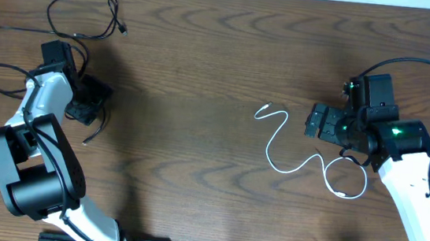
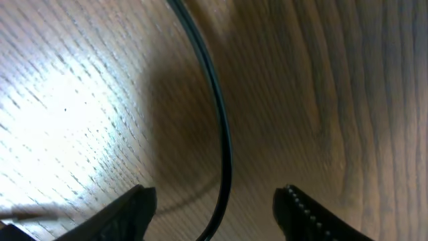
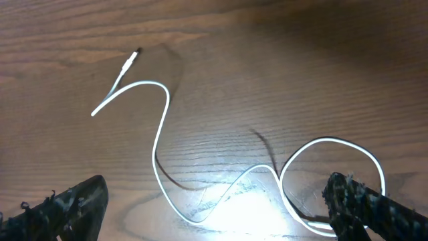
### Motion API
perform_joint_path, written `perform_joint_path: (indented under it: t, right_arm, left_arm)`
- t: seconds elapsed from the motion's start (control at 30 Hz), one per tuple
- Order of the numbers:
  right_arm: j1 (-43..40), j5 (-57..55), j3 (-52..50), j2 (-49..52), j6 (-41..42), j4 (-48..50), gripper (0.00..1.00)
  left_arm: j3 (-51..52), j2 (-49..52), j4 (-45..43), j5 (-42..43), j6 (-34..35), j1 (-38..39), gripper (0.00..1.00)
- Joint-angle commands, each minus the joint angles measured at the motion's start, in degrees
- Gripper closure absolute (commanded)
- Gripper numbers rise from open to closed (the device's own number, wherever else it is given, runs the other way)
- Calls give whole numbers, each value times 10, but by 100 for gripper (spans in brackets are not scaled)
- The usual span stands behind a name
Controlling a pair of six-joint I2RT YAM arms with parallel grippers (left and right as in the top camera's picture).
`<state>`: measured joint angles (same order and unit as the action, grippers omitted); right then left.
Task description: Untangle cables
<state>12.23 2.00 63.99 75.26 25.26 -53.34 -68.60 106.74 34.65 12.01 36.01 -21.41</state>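
Centring the black cable (image 2: 212,80) between the parted fingers of the left hand (image 2: 215,197) before clamping low against the table (image 2: 348,100); right hand (image 3: 214,186) spread wide, white cable (image 3: 160,127) lying between and ahead.

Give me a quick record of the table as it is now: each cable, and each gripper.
surface: wooden table
white cable: loose curves with one loop, lying on the right side, apart from the black ones
black cables: looped at the far left of the table
left gripper: open, fingers either side of a black cable, not pinching it
right gripper: open wide, high over the white cable, holding nothing
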Motion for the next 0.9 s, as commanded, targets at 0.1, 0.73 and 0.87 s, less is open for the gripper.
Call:
perform_joint_path:
  t: [0.1,0.73,0.87]
  right_arm:
    - [-1,3,-3,-2,4,0,1]
    - [-1,3,-4,-2,4,-3,1]
    - [-1,3,-4,-2,3,-3,1]
  left_arm:
    - [2,24,2,4,3,0,42]
    - [-26,29,-123,164,207,-3,93]
    - [-26,29,-172,171,275,-7,93]
